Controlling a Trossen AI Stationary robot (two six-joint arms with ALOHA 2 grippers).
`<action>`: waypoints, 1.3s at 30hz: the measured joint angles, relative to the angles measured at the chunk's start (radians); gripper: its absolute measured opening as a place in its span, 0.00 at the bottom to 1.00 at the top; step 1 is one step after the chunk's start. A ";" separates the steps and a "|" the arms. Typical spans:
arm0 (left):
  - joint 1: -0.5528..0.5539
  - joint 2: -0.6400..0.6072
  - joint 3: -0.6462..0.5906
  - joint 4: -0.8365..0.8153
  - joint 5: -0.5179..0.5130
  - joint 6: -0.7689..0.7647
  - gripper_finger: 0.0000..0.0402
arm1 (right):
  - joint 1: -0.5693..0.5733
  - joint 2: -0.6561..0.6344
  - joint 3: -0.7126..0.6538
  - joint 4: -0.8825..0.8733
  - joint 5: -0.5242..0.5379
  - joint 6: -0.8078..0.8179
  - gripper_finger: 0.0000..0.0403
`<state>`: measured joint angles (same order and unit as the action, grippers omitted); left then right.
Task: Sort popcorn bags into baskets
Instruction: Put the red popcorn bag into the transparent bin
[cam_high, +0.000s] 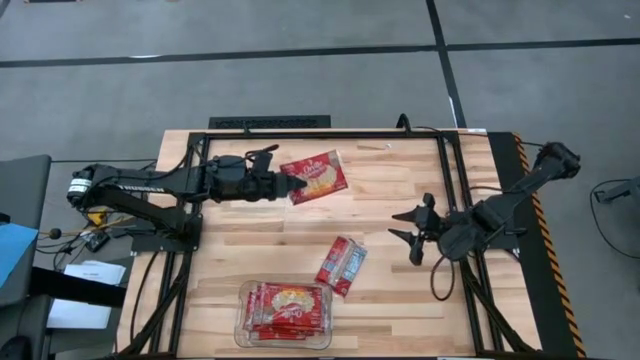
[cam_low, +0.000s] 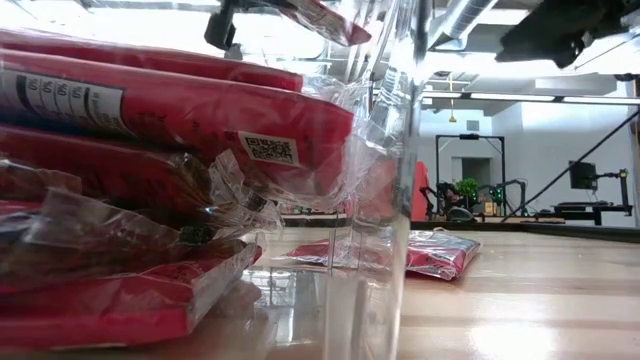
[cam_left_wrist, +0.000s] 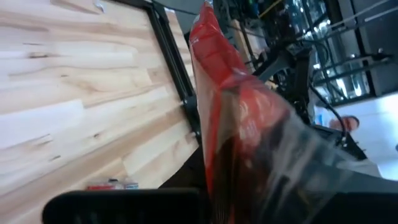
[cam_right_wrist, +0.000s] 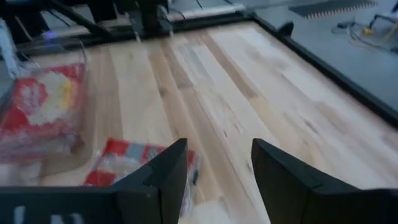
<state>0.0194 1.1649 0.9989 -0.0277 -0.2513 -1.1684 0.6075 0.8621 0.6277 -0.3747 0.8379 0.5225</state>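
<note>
I see bench (cam_high: 400, 190) | tub (cam_high: 242, 318) at near edge, stacked with red bags | left end effector (cam_high: 292, 184) clamps raised bag (cam_high: 318, 175) | right end effector (cam_high: 412, 226) wide, empty | loose bag (cam_high: 342, 265) flat between tub and right arm

Two loose popcorn bags (cam_high: 315, 176) (cam_high: 342, 265), one basket (cam_high: 240, 330)
</note>
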 joint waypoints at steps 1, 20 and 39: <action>0.004 0.000 0.000 -0.001 -0.005 0.000 0.05 | 0.000 -0.015 0.000 0.011 0.000 -0.018 0.49; -0.010 0.000 0.000 -0.012 0.073 0.059 0.02 | -0.020 -0.212 0.000 0.108 0.002 -0.183 0.41; -0.850 0.005 -0.030 -0.253 -0.411 -0.184 0.03 | -0.108 -0.107 0.001 0.310 -0.002 -0.083 0.39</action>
<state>-0.8307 1.1700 0.9689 -0.2806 -0.6628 -1.3521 0.4997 0.7552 0.6285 -0.0649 0.8361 0.4395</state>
